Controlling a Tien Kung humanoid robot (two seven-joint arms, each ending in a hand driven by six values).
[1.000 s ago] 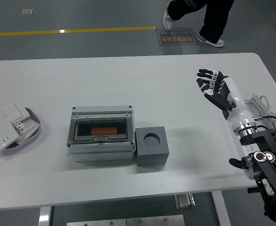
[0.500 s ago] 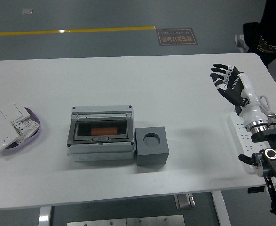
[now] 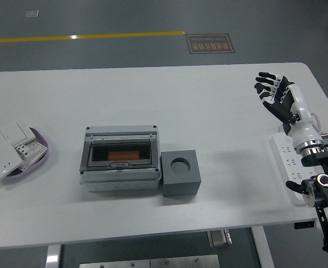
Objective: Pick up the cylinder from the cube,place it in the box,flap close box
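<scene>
The right hand [image 3: 278, 97] hovers with fingers [image 3: 266, 84] spread, well right of the box [image 3: 119, 159]; the cube [image 3: 180, 173] touches the box's right side, a purple tray [image 3: 38, 159] far left.

Box [image 3: 119, 158] grey plastic, clear glossy lid; cube [image 3: 180, 172] matt grey; table [image 3: 152, 100] smooth white.

grey box [image 3: 119, 159] | orange cylinder [image 3: 123, 154] | dark grey cube [image 3: 180, 172] | white table [image 3: 152, 95]

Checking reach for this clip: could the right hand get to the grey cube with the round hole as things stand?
Probably yes. The right hand is open over the table's far right, and bare white table lies between it and the grey cube with the round hole; nothing blocks the way.
</scene>
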